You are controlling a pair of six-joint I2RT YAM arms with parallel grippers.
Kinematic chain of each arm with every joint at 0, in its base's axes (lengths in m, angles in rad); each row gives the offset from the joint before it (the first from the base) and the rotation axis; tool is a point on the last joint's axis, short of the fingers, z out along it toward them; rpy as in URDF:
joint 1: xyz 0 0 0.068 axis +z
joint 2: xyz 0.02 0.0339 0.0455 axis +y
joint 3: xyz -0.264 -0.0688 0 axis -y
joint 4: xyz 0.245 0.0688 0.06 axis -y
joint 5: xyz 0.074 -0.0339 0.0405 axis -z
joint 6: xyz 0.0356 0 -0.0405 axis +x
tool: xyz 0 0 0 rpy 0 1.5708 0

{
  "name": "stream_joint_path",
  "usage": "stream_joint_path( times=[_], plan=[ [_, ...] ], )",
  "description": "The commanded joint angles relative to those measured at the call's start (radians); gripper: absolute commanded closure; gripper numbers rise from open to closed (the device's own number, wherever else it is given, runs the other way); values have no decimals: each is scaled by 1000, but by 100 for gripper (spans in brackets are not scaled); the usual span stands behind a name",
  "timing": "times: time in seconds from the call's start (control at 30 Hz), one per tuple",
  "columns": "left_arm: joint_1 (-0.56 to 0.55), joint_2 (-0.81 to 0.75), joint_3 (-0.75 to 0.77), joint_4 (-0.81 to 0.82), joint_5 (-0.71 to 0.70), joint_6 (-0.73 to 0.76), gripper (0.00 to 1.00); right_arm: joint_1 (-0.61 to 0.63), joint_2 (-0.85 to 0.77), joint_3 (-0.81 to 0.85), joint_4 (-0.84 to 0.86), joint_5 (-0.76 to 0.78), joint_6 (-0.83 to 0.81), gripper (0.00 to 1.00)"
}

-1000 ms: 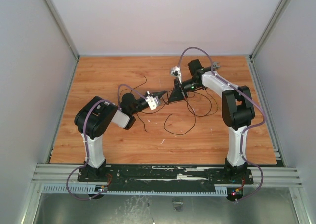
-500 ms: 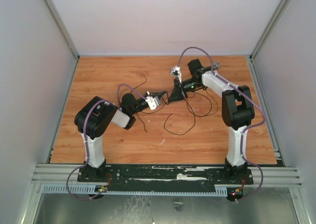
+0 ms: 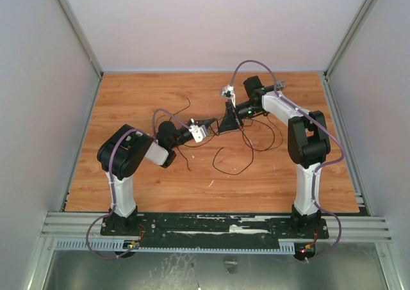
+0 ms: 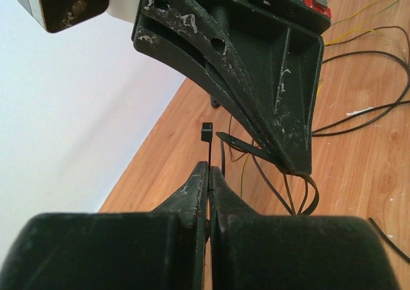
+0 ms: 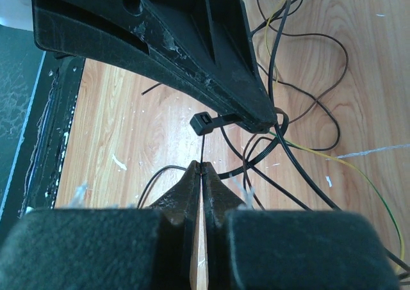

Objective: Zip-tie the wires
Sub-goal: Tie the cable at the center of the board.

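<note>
My left gripper (image 4: 209, 169) is shut on the zip tie (image 4: 206, 132), a thin black strip whose square head stands just above the fingertips. My right gripper (image 5: 201, 166) is shut on the strip's thin tail end, just below that head (image 5: 200, 122). The two grippers meet tip to tip over the table's middle, the left (image 3: 211, 122) beside the right (image 3: 226, 123). The strip bends in a loop (image 5: 256, 157) around some strands of the wires (image 5: 320, 79). The pointed tail lies close to the head; I cannot tell whether it is through it. More wire loops lie on the table (image 3: 256, 143).
The wooden table (image 3: 141, 175) is walled by grey panels on the left, right and back. An aluminium rail (image 3: 211, 225) runs along the near edge. A thin yellow strand (image 5: 359, 181) runs among the wires. Small white flecks dot the wood.
</note>
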Motion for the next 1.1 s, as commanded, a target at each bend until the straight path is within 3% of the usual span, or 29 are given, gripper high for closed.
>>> stream_joint_path(
  times=[0.0,0.83,1.07],
  plan=[
    [-11,10,-2,50,7,4,100,6,-9,47,-12,-6,-8,100],
    [-11,2,-14,57,16,33,100,6,37,109,-106,-26,-16,100],
    [-19,4,-29,51,8,113,100,6,36,113,-111,-30,3,100]
  ],
)
